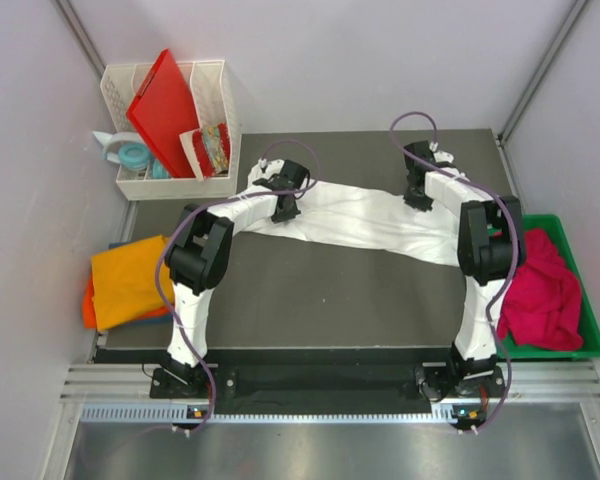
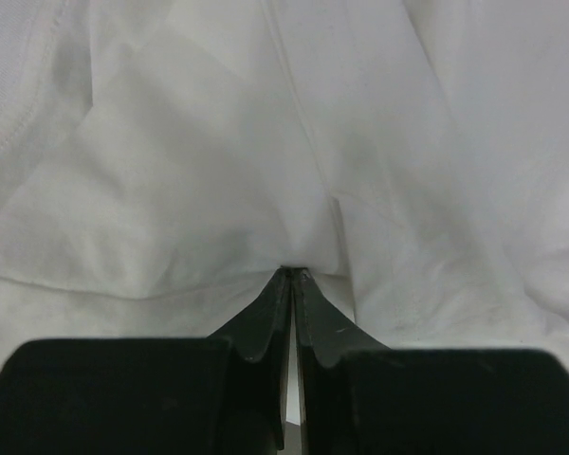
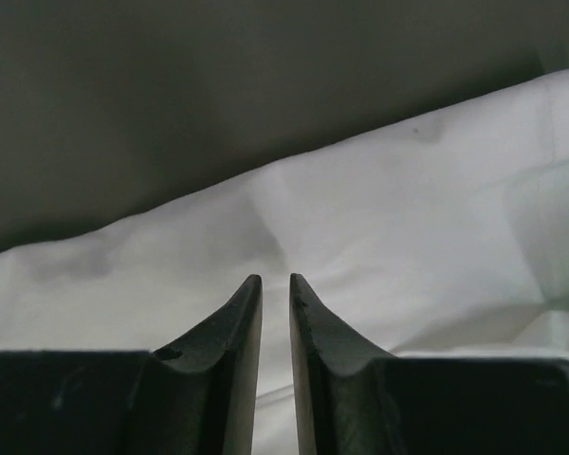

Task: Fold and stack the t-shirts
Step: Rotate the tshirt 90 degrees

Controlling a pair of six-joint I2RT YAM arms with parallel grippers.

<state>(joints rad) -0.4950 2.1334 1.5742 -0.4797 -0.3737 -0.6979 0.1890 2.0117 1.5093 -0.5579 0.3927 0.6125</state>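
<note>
A white t-shirt (image 1: pixel 360 215) lies stretched in a long band across the back of the dark table. My left gripper (image 1: pixel 285 210) stands at its left end. In the left wrist view that gripper (image 2: pixel 292 273) is shut, its tips pinching a fold of the white t-shirt (image 2: pixel 218 171). My right gripper (image 1: pixel 417 200) stands at the band's right end. In the right wrist view its jaws (image 3: pixel 275 278) are nearly together, with the white t-shirt (image 3: pixel 360 237) filling the narrow gap and creases running to the tips. An orange t-shirt (image 1: pixel 130 280) lies folded at the table's left edge. A magenta t-shirt (image 1: pixel 540 290) lies crumpled at the right.
The magenta t-shirt sits in a green bin (image 1: pixel 590 320) off the table's right side. A white basket (image 1: pixel 220 100) at the back left holds a red board (image 1: pixel 165 105), with a tape roll (image 1: pixel 133 155) beside it. Walls close in on both sides.
</note>
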